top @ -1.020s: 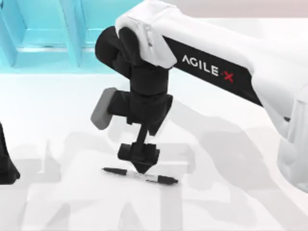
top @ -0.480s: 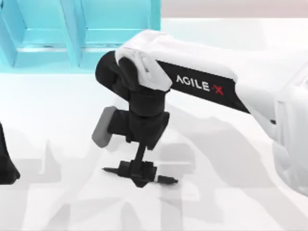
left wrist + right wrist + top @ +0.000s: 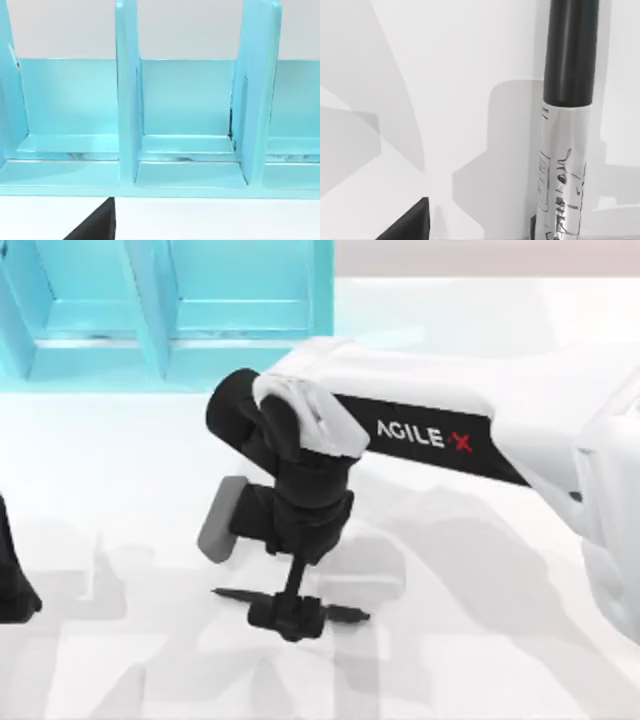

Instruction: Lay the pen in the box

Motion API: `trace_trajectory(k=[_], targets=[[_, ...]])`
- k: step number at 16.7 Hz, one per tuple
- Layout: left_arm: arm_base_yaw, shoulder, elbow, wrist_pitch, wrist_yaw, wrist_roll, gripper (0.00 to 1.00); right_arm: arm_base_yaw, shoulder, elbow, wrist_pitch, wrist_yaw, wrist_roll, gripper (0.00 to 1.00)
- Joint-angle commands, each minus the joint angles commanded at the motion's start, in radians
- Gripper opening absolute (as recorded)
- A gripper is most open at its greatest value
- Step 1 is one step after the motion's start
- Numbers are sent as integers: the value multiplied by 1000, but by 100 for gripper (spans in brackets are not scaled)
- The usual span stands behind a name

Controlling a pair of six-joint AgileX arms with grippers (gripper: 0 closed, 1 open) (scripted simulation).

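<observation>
The pen [image 3: 345, 615] lies flat on the white table, near the front and a little left of centre, black with a pale printed band [image 3: 562, 170]. My right gripper [image 3: 288, 618] is down over the pen's middle and hides it, so just the two ends stick out. In the right wrist view one dark finger [image 3: 409, 226] stands apart from the pen [image 3: 568, 75], so the gripper is open. The light blue box [image 3: 150, 340] with upright dividers stands at the back left, also seen in the left wrist view [image 3: 185, 165]. My left arm [image 3: 12, 585] is parked at the table's left edge.
The box's upright dividers [image 3: 127, 100] split it into several compartments. The right arm's white forearm [image 3: 450, 430] stretches from the right side across the table's middle. Bare white tabletop lies between the pen and the box.
The right gripper has dropped from just above the pen down to its level and now covers its middle. The pen has not moved. The left arm is still.
</observation>
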Motion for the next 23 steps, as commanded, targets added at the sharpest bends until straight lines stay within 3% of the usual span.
trace_trajectory(k=[2, 15, 23], targets=[[0, 0, 0, 0, 0, 0, 100, 0, 0, 0, 0, 0, 0, 100], [0, 0, 0, 0, 0, 0, 100, 0, 0, 0, 0, 0, 0, 2], [0, 0, 0, 0, 0, 0, 100, 0, 0, 0, 0, 0, 0, 0]])
